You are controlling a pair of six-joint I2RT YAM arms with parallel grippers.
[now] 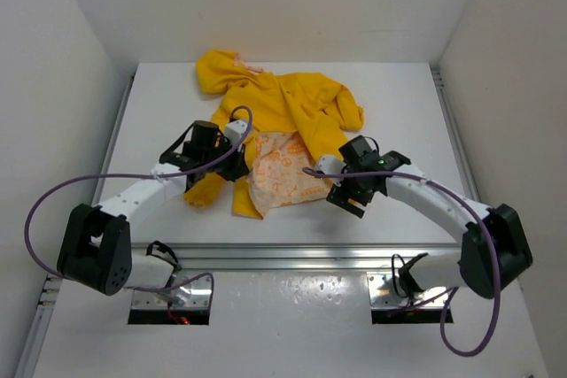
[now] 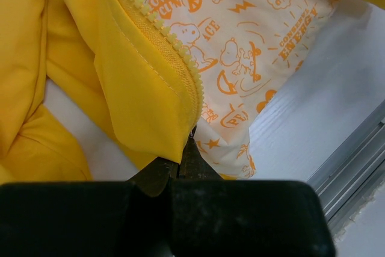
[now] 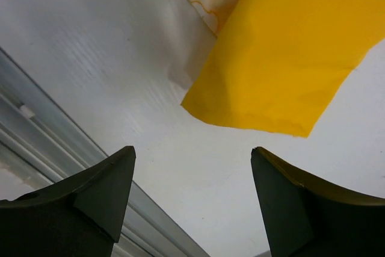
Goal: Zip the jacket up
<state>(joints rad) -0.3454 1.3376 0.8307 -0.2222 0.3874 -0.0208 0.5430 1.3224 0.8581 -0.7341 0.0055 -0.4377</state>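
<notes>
The yellow jacket (image 1: 283,108) lies open in the middle of the table, its cream lining (image 1: 282,174) with orange prints facing up. In the left wrist view my left gripper (image 2: 182,162) is shut on the bottom corner of the jacket's left front panel (image 2: 144,94), right at the lower end of the yellow zipper teeth (image 2: 171,40). From above, the left gripper (image 1: 232,168) sits at the jacket's left side. My right gripper (image 3: 192,151) is open with only bare table between its fingers, just short of a yellow hem corner (image 3: 277,70). The right gripper (image 1: 347,194) hovers off the lining's lower right edge.
An aluminium rail (image 1: 292,254) runs along the table's near edge, close below both grippers, and shows at the left of the right wrist view (image 3: 54,142). White walls enclose the table on three sides. The jacket's hood (image 1: 221,68) lies at the back left.
</notes>
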